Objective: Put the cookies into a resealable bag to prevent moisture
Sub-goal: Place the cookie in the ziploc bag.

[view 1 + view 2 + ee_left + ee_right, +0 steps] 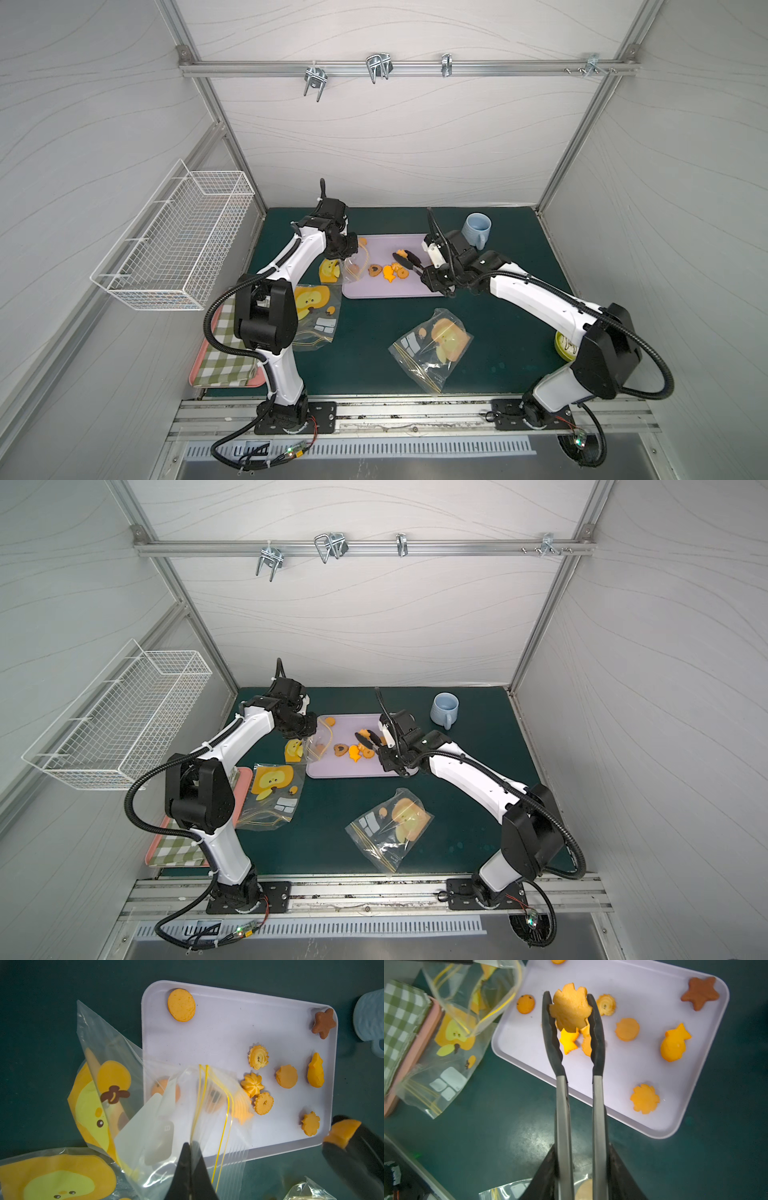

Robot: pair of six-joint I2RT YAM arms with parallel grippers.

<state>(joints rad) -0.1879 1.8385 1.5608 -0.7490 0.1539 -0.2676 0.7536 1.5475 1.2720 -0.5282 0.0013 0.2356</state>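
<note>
My right gripper: squeezes the tongs, flower cookie between their tips.
My left gripper: pinches the bag rim.
Bag mouth: left of the tongs' tips.

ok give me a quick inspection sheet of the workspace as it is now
surface: dark green mat
job's things: cookies on lilac tray; one flower cookie in tongs; resealable bag
clutter: blue mug, two spare bags, checked cloth
hands: left hand shut on resealable bag; right hand shut on tongs
cables: black hoses loop beside both arms, off the tray
surroundings: wire basket, hooks on rail
</note>
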